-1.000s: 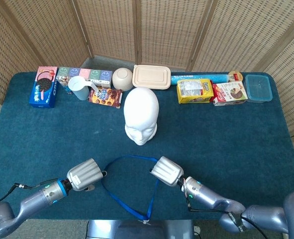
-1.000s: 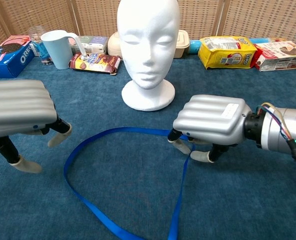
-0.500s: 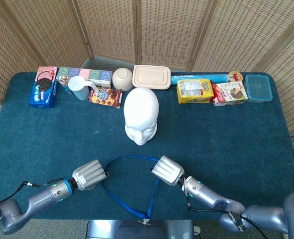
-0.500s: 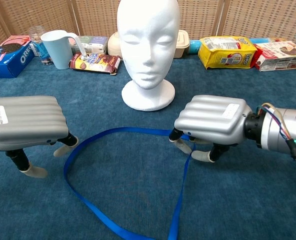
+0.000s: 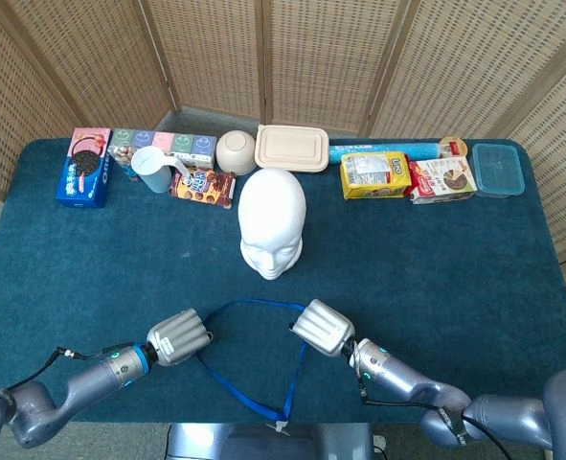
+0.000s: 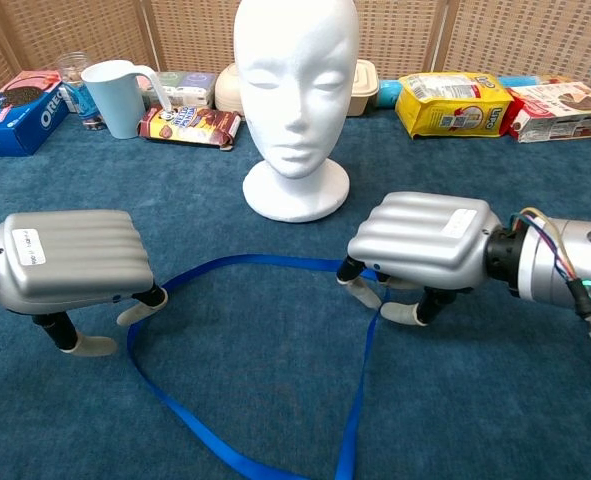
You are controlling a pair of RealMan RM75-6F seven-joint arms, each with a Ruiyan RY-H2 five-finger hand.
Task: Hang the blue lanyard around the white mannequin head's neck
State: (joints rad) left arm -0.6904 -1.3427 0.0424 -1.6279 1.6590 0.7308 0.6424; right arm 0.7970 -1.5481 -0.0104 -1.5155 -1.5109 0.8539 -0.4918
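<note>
Pickup of the lanyard point(image 6: 265, 380) is judged to be the step in hand; hanging has not begun. The blue lanyard is found lying flat as an open loop on the bench point(image 5: 436, 259), in front of the mannequin head point(image 6: 295, 95), which stands upright and bare-necked, apart from the ribbon. The right robot hand point(image 6: 420, 245) is set over the loop's right upper stretch, its fingertips point(image 6: 407, 313) down at the ribbon where the strand bends; whether the ribbon is actually pinched cannot be told from either view. The left robot hand point(image 6: 70, 262) is placed just beside the loop's left edge, palm down, fingers point(image 6: 140, 310) pointing to the cloth with nothing seen between them; it is judged not to hold the ribbon, though the underside is hidden. For the next move, a secure pinch on each side of the loop is called for, then a lift with the loop spread wide enough to clear the crown. Risk is noted of thin ribbon slipping on the soft cloth.
</note>
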